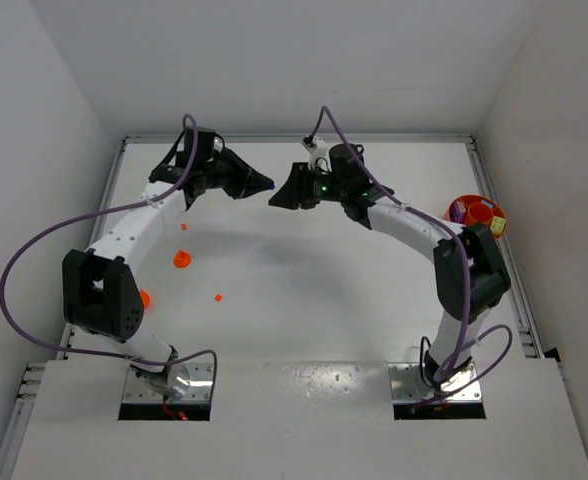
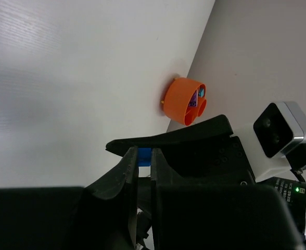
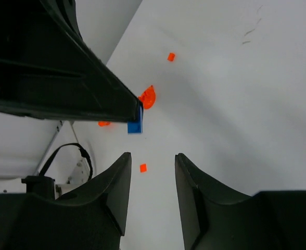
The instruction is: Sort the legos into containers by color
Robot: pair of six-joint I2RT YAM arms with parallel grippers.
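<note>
Over the table [image 1: 304, 300], left arm [image 1: 139, 230] extends gripping lego [image 2: 144, 156].

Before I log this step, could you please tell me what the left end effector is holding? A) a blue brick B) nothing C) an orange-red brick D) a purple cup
A: the left wrist view shows a blue brick pinched between the fingertips of the left end effector.

Readable text: none.
Top, L wrist, R wrist views: no label, brand, no. or sign legible.
</note>
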